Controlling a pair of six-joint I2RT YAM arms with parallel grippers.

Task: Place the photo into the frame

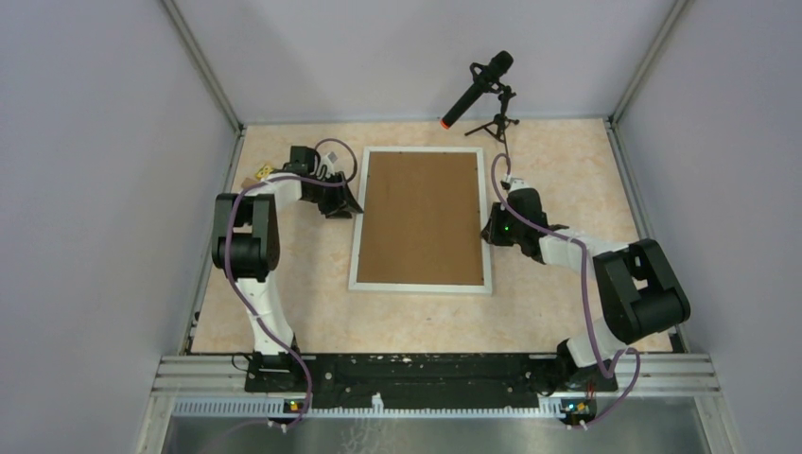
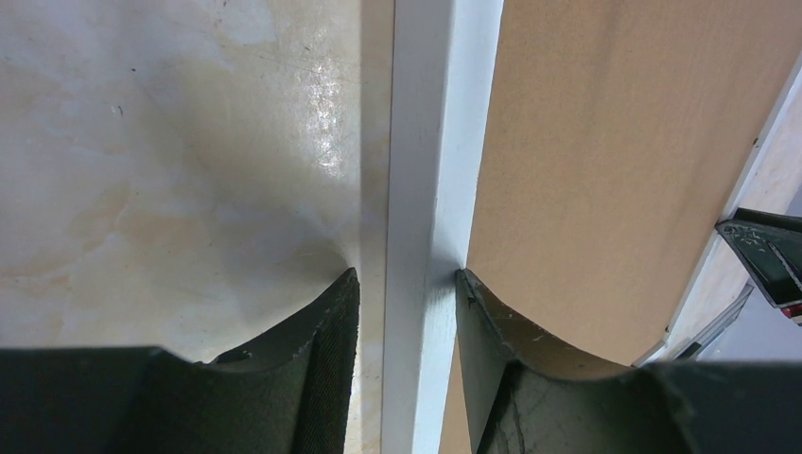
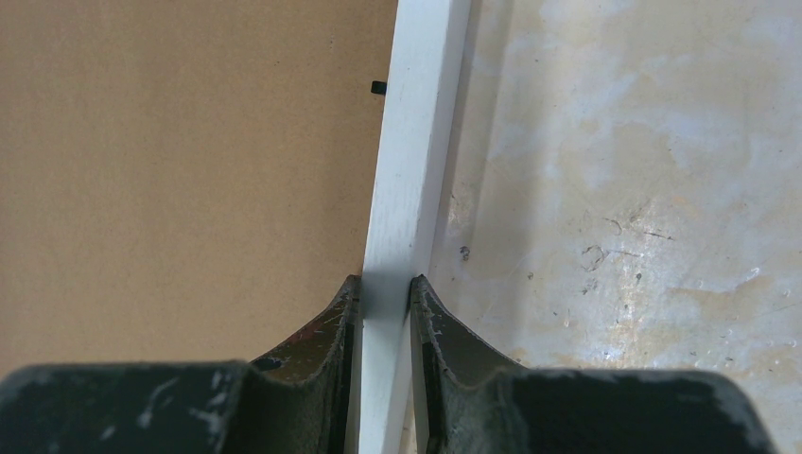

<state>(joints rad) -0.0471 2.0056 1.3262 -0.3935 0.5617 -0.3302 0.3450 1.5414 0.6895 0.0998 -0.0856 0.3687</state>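
While the frame (image 1: 421, 285) lies mid-bench, the right gripper (image 3: 386, 284) pinches its right rail — the left gripper (image 2: 407, 276) loosely straddles the left rail, 1 finger clear.

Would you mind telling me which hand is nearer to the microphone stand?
Right. The right hand grips the frame's right rail, straight in front of the microphone stand; the left hand is across the frame at its left rail.

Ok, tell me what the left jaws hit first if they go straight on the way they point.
On the left gripper the jaws straddle the frame rail, pointing down: likely one meets the table, the other the backing board. Depth is unclear.
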